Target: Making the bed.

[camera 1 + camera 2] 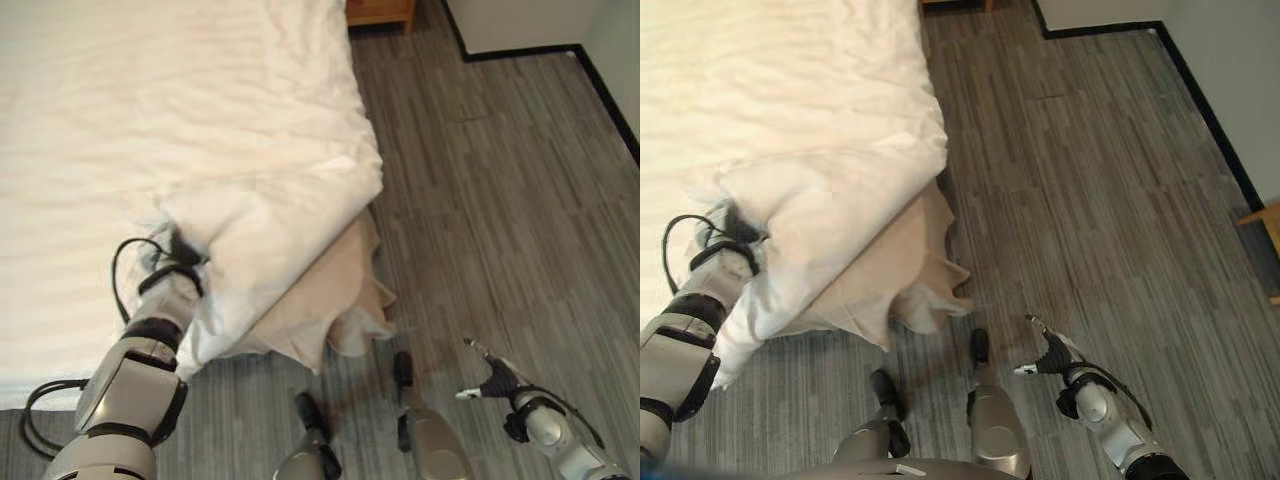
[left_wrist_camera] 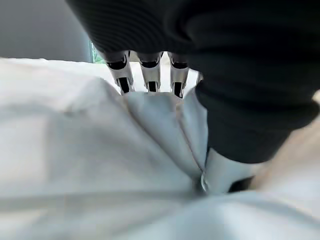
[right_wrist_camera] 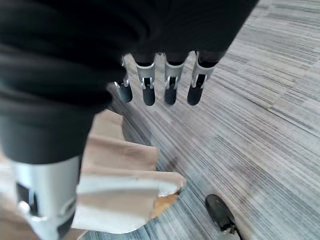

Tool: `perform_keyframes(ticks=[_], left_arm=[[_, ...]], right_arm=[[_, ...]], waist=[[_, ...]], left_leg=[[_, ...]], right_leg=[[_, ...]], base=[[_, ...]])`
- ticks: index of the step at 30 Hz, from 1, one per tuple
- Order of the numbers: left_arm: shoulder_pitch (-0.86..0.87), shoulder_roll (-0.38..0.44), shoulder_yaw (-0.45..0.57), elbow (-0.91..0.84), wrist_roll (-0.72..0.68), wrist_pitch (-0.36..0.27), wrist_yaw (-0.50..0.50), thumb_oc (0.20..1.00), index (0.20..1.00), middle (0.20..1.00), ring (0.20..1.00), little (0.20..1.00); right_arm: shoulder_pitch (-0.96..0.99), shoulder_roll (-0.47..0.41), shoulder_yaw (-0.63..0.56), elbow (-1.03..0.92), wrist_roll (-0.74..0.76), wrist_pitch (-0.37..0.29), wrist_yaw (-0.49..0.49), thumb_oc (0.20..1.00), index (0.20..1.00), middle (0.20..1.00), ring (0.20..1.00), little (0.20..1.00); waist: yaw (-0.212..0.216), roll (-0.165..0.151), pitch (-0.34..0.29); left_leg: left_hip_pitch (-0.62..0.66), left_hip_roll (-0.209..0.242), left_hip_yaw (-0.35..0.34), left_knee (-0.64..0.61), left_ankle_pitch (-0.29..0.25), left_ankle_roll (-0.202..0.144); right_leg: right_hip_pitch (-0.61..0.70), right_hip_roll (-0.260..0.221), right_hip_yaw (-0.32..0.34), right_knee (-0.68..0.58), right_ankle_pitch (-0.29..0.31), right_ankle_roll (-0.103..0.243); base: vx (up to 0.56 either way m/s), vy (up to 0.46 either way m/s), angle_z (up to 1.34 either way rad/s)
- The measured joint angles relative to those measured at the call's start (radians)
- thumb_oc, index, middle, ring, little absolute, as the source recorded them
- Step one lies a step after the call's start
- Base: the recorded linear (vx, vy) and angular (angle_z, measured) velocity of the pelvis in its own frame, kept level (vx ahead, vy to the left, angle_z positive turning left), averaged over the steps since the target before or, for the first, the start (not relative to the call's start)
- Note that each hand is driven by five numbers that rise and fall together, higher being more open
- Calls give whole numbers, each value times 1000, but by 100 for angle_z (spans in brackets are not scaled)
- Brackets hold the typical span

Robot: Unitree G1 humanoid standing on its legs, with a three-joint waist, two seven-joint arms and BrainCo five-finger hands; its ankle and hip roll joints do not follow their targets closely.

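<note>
Left: white duvet (image 1: 180, 120) covers the bed, its near right corner bunched and folded back on itself, overhanging the bed edge. Left hand (image 1: 172, 262) is buried in that bunched fold. In the left wrist view the fingers (image 2: 150, 75) run into the cloth and their tips are hidden, so I cannot tell whether they grip it.

Centre: a beige sheet (image 1: 330, 300) hangs out below the duvet corner, drooping above the floor (image 1: 500, 180).

Right: right hand (image 1: 1052, 355) hangs over bare floor, fingers relaxed and holding nothing, well apart from the bedding.

Risk, as judged: if the hold is loose, a pull would let the corner slip off. The dangling sheet could also drag or catch near the feet.

Room: floor to the right is open. A wooden piece (image 1: 380, 10) stands far, beside the bed.
</note>
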Motion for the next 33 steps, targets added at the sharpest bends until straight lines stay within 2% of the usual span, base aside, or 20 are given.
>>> perform_keyframes(ticks=[2, 4, 5, 6, 9, 10, 12, 14, 15, 16, 17, 19, 24, 26, 28, 30, 33], left_arm=[[80, -55, 44, -165, -54, -14, -23, 200, 200, 200, 200, 200], [153, -104, 45, -263, -100, -51, -44, 200, 200, 200, 200, 200], [283, -133, 63, -443, -153, -64, -86, 200, 200, 200, 200, 200], [351, -150, 48, -525, -182, -101, -119, 200, 200, 200, 200, 200], [530, -212, 31, -676, -263, -155, -208, 200, 200, 200, 200, 200], [631, -206, 0, -755, -377, -167, -306, 200, 200, 200, 200, 200], [685, -203, -13, -783, -480, -169, -399, 200, 200, 200, 200, 200], [735, -200, -30, -796, -566, -168, -469, 200, 200, 200, 200, 200], [764, -198, -37, -797, -637, -158, -521, 420, 420, 420, 420, 420], [775, -198, -37, -797, -664, -153, -548, 674, 674, 674, 674, 674], [800, -198, -42, -793, -737, -138, -601, 1000, 1000, 1000, 1000, 1000], [822, -198, -48, -794, -853, -95, -680, 1000, 1000, 1000, 1000, 1000], [901, -218, -71, -792, -1003, -26, -754, 1000, 1000, 1000, 1000, 1000], [919, -255, -100, -793, -1047, 2, -769, 1000, 1000, 1000, 1000, 1000], [907, -295, -168, -786, -1075, 9, -755, 1000, 1000, 1000, 1000, 1000], [869, -308, -231, -785, -1075, 10, -748, 1000, 1000, 1000, 1000, 1000], [739, -283, -372, -863, -1074, 21, -740, 1000, 1000, 1000, 1000, 1000]], right_arm=[[-1, 4, -1, 0, 0, 0, 0, 1000, 1000, 1000, 1000, 1000], [-8, 13, -7, 1, 0, 0, -1, 1000, 1000, 1000, 1000, 1000], [-19, 26, -13, -1, 0, 1, -1, 1000, 1000, 1000, 1000, 1000], [-18, 27, -22, -1, -1, 1, -1, 1000, 1000, 1000, 1000, 1000], [-17, 33, -42, 19, -11, 12, 1, 1000, 1000, 1000, 1000, 1000], [-28, 34, -43, 80, -40, 20, 3, 1000, 1000, 1000, 1000, 1000], [-32, 41, -52, 154, -63, 31, 3, 1000, 1000, 1000, 1000, 1000], [-31, 50, -47, 258, -85, 42, 6, 1000, 1000, 1000, 1000, 1000], [-38, 65, -38, 350, -97, 51, 10, 1000, 1000, 1000, 1000, 1000], [-34, 72, -35, 389, -99, 60, 13, 1000, 1000, 1000, 1000, 1000], [-51, 101, -38, 520, -102, 63, 12, 1000, 1000, 1000, 1000, 1000], [-55, 143, -38, 702, -119, 103, 24, 1000, 1000, 1000, 1000, 1000], [-9, 162, -48, 814, -119, 125, 45, 1000, 1000, 1000, 1000, 1000], [-6, 163, -50, 858, -118, 145, 47, 1000, 1000, 1000, 1000, 1000], [-11, 158, -50, 882, -118, 154, 47, 1000, 1000, 1000, 1000, 1000], [-15, 152, -45, 888, -119, 166, 47, 1000, 1000, 1000, 1000, 1000], [-65, 121, -43, 915, -119, 175, 46, 1000, 1000, 1000, 1000, 1000]], waist=[[11, -2, 7], [14, 0, 9], [19, 3, 11], [24, 6, 11], [41, 24, 12], [44, 32, 10], [69, 45, 1], [76, 58, -8], [76, 64, -17], [81, 68, -19], [89, 70, -21], [95, 74, -33], [106, 74, -51], [109, 76, -56], [125, 74, -61], [122, 81, -65], [118, 98, -73]], left_leg=[[44, -5, 0, 0, -1, 0], [81, -8, -2, -1, -11, 2], [114, -10, -6, -5, -23, 1], [130, -12, -6, -5, -29, 1], [169, -18, -17, -5, -51, 2], [193, -21, -23, -5, -52, 3], [205, -24, -25, -5, -56, 6], [220, -28, -27, -5, -59, 8], [230, -29, -28, -5, -61, 11], [233, -31, -28, -5, -61, 11], [242, -31, -29, -5, -61, 10], [254, -32, -48, -5, -60, 9], [257, -35, -66, -5, -63, 14], [259, -37, -81, -5, -62, 16], [252, -36, -97, -5, -62, 17], [246, -39, -118, -6, -60, 20], [236, -47, -145, -5, -59, 20]], right_leg=[[44, -5, -3, 0, -5, 6], [86, -9, -10, 0, -17, 11], [119, -12, -11, -1, -26, 19], [135, -15, -9, -3, -37, 22], [180, -23, -14, -4, -52, 33], [208, -25, -20, -4, -57, 33], [222, -30, -25, -3, -64, 33], [241, -33, -25, -3, -65, 40], [252, -35, -26, -3, -67, 42], [255, -37, -28, -2, -67, 42], [266, -37, -30, -1, -67, 42], [286, -38, -44, -1, -69, 42], [305, -43, -59, -3, -76, 46], [317, -46, -72, -5, -79, 43], [321, -47, -81, -2, -78, 42], [329, -51, -102, -4, -78, 42], [337, -59, -130, -5, -79, 43]], base=[[33, -11, 6], [54, -12, 7], [71, -7, 3], [73, -3, 4], [80, 19, 9], [40, 26, 18], [26, 11, 7], [-1, 4, 2], [-2, 6, 7], [0, 0, 0], [0, 0, 0], [-2, 1, 18], [-17, -6, 13], [-28, -25, 19], [-51, -35, 18], [-15, -12, 33], [7, -1, 33]])
